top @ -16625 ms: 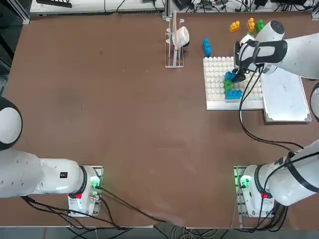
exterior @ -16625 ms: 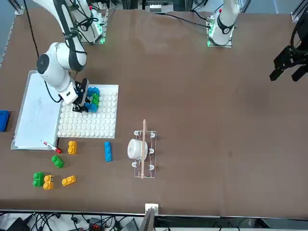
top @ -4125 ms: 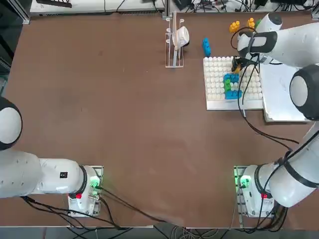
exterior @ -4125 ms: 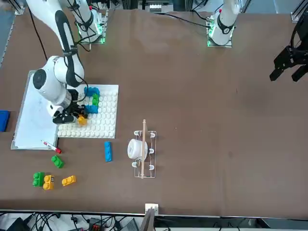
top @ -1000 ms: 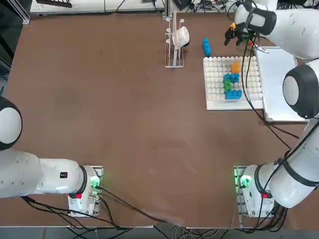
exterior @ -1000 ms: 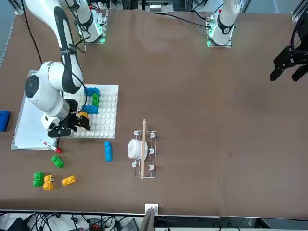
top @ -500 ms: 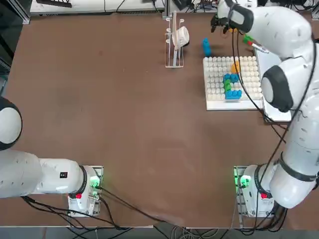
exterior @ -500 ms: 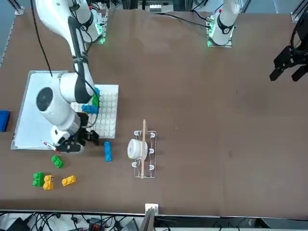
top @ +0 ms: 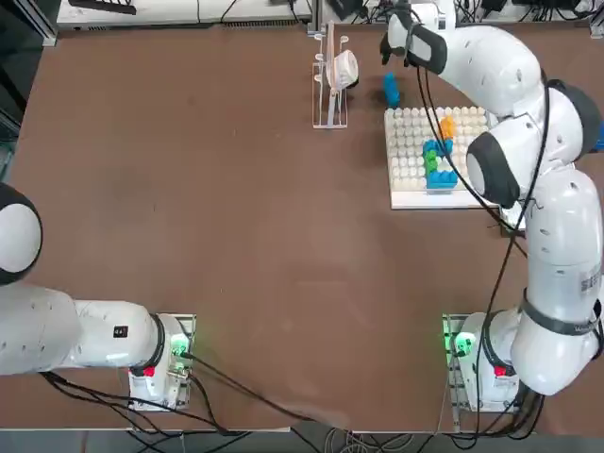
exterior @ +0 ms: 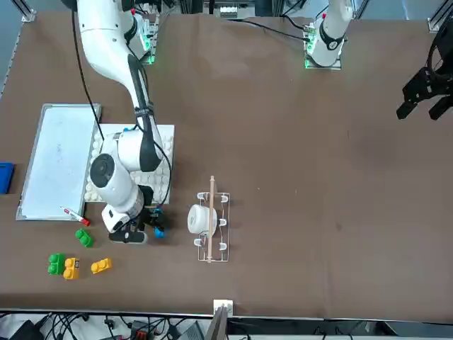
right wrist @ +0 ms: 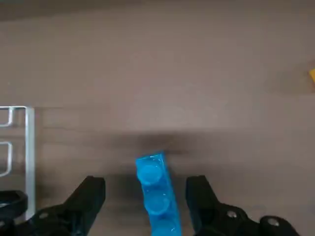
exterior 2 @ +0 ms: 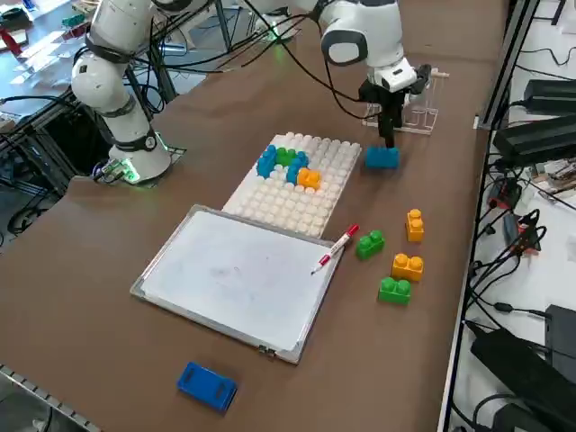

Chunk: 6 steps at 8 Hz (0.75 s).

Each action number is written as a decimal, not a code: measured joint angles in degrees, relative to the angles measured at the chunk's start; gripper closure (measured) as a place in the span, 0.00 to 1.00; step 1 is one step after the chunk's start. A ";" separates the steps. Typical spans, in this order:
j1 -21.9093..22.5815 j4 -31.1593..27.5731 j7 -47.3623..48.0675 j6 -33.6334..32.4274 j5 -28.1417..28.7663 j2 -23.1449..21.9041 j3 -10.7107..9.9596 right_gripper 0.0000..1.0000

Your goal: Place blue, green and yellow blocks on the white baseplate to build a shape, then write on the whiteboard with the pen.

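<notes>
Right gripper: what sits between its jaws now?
In the wrist view, the loose blue block lies between the open jaws of the right gripper, untouched.

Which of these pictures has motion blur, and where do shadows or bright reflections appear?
Right wrist view: the table is smeared in streaks, though the blue brick between the open right pincer is fairly clear, with a dark shadow band beyond it. Right side view: sharp, and the whiteboard shows a soft sheen. Top view: sharp, with even light on the white studded plate.
</notes>
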 joint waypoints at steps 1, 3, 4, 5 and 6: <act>-0.03 0.23 0.04 0.39 0.00 1.10 0.00 0.00; -0.01 0.35 0.06 0.82 0.00 2.48 0.05 0.00; 0.03 0.38 0.06 0.83 0.00 2.94 0.15 0.00; 0.06 0.38 0.06 0.82 0.00 3.22 0.25 0.00; 0.16 0.36 0.06 0.77 0.00 3.40 0.32 0.01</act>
